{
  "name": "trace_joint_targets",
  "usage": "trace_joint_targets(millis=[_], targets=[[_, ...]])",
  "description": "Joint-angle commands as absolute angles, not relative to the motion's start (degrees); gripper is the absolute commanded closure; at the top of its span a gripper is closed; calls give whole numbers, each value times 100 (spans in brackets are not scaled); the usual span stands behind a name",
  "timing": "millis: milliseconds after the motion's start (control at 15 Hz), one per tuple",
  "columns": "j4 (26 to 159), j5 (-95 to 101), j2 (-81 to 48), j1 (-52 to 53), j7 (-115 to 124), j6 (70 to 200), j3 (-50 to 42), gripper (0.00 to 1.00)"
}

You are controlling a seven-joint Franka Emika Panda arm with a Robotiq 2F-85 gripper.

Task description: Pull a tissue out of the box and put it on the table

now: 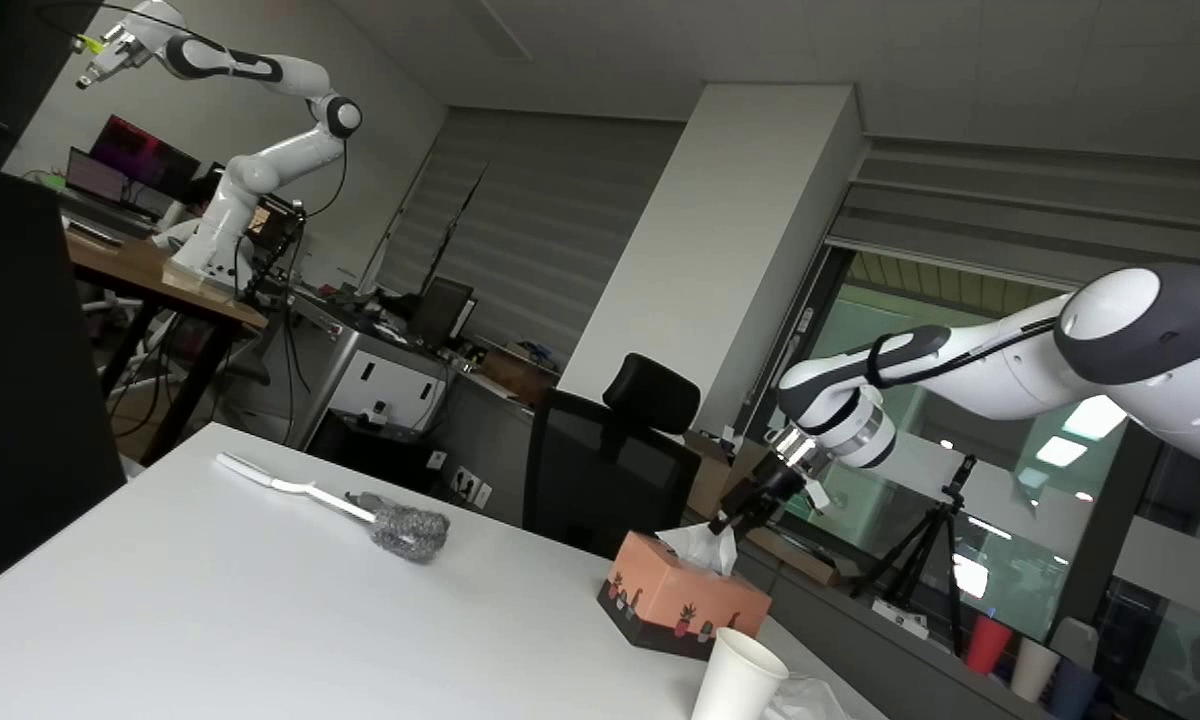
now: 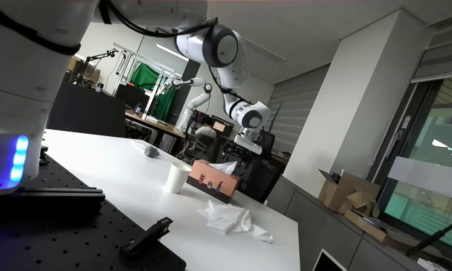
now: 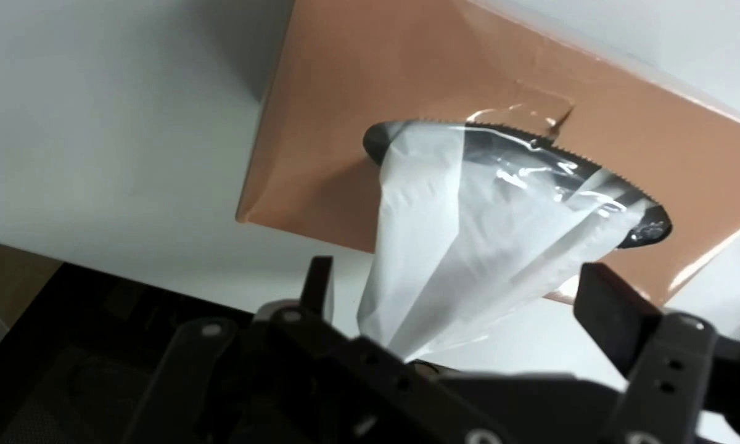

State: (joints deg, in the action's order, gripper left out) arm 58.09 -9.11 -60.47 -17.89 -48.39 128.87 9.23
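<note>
the hand (image 3: 456, 271) is spread wide & gripping nothing, w/ the tissue (image 3: 438, 228) looking to be btwn its fingers (image 3: 613, 317); tissue's bottom end is in the slot of the box (image 3: 419, 61), which sits near the edge of the surface (image 1: 310, 620). from where i stand, the step is prob the pinch. imo: centre up first, b/c the tip looks nearer one finger, then dip a bit so both catch a decent fold, not just the flimsy tip, w/o pressing the box top. squeeze all the way, thin stuff slips. then pull slow & straight up outta the slot; box looks light, might lift or slide toward that edge. lay it down flat, away from the white cup (image 2: 177, 178) near the box. there's a crumpled white sheet (image 2: 228, 219) on the surface, can't tell if tissue, pls don't drop onto it.
</note>
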Motion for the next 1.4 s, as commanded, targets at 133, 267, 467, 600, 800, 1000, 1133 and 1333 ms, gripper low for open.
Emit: trace_joint_targets(millis=[133, 267, 467, 600, 800, 1000, 1133, 1333], targets=[[5730, -845, -6156, -1708, -4925, 13302, 851, 25], [5722, -817, -6161, -1681, -4864, 13279, 808, 33], [5617, -673, -6190, -1549, -4598, 13145, 570, 55], [5571, -566, -6192, -1490, -4464, 13085, 446, 69], [5514, -387, -6149, -1408, -4237, 13040, 266, 89], [5397, -256, -6115, -1410, -4069, 12891, 192, 100], [5294, -197, -6095, -1421, -3970, 12726, 159, 100], [5123, -142, -6011, -1436, -3844, 12535, 92, 100]])
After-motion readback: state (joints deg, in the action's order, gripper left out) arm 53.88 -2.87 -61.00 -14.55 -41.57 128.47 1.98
